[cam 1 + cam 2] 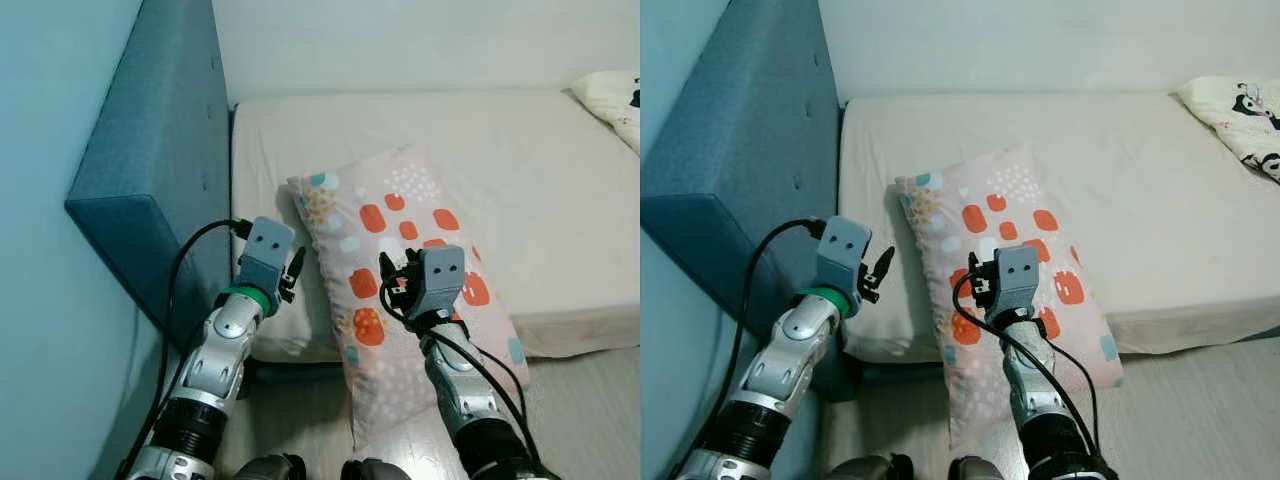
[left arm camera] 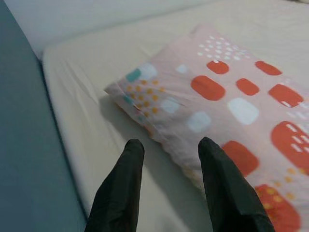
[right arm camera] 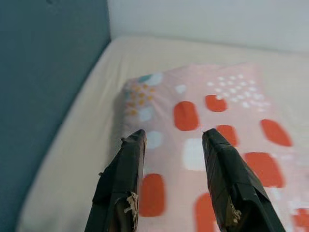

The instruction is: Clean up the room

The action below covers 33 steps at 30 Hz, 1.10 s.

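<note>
Pillow (image 1: pixel 400 290) found lying askew on the mattress (image 1: pixel 530 190), its near end hanging over the front edge toward the floor.

The pillow's long axis was observed to run from the head of the bed, near the blue headboard (image 1: pixel 150 150), down and outward past the mattress edge. The right gripper (image 3: pixel 171 145) was held directly above the pillow's middle, fingers spread and empty. The left gripper (image 2: pixel 166 150) was held just beside the pillow's left edge, over bare sheet, also spread and empty. The right arm was judged the nearer. The cover was noted as pale pink with red, white, teal and orange marks, soft and lightly creased. Whether the overhanging end touched the floor could not be established.
</note>
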Motion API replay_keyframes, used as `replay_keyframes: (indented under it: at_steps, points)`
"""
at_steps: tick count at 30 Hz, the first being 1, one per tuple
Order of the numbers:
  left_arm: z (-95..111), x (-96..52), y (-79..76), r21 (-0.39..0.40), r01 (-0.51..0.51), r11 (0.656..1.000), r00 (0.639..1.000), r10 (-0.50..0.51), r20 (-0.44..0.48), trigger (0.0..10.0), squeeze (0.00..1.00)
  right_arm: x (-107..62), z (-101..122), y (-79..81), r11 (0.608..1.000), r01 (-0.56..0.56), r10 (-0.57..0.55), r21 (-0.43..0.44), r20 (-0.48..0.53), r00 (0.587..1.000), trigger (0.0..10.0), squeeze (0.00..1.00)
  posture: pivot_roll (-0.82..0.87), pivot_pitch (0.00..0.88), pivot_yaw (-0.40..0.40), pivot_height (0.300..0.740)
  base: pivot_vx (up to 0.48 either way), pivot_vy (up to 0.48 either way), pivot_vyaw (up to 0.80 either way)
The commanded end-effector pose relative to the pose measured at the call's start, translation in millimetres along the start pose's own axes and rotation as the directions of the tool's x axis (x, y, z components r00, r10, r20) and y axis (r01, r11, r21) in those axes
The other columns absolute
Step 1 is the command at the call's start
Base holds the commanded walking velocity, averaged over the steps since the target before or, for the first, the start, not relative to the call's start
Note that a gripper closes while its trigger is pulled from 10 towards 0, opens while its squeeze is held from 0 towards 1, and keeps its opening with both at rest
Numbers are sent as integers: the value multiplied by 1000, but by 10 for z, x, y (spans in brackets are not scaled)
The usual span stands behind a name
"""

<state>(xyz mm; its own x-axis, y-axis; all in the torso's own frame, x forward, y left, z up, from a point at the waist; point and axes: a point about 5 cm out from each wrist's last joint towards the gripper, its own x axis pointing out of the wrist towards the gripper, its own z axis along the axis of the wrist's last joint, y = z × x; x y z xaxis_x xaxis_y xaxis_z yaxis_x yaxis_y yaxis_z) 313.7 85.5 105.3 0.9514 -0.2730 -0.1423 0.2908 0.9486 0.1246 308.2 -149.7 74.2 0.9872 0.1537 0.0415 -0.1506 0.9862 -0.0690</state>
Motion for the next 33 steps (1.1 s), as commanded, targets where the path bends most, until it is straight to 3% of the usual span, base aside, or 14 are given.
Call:
replay_keyframes:
  at_steps: [1,5,7,12,17,20,25,33]
  points:
    - [-55,-10,-27,-5,7,1000,1000,-7,-30,10000,0,-10,-16,-39,1000,21,-21,-15,-6,1000,10000,0,23,0,27,731,0,0,0]
    - [-68,3,-79,21,19,1000,999,-18,-42,10000,0,-11,-18,-146,998,56,-57,-27,-17,998,10000,0,17,15,27,731,0,0,0]
    - [-123,13,-149,99,60,993,996,-52,-76,10000,0,0,-4,-306,995,88,-89,-35,-29,996,10000,0,-1,41,34,731,0,0,0]
    - [-225,-7,-216,158,104,982,989,-85,-123,10000,0,41,51,-397,994,95,-96,-45,-23,995,10000,0,-19,69,43,731,0,0,0]
    - [-222,-11,-214,111,80,991,992,-69,-105,10000,0,91,124,-380,996,91,-91,-9,8,996,10000,0,-18,77,40,731,0,0,0]
    - [-173,-1,-142,47,34,998,998,-31,-60,10000,0,98,131,-263,997,75,-75,9,22,997,10000,0,-19,81,32,731,0,0,0]
    - [-166,-5,-89,38,15,999,999,-13,-51,10000,0,67,83,-178,998,61,-61,23,13,998,10000,0,-14,78,32,726,0,0,0]
    - [-170,-4,-78,43,13,999,998,-11,-55,10000,0,51,52,-185,998,63,-63,32,4,998,10000,0,-9,73,37,691,0,0,0]
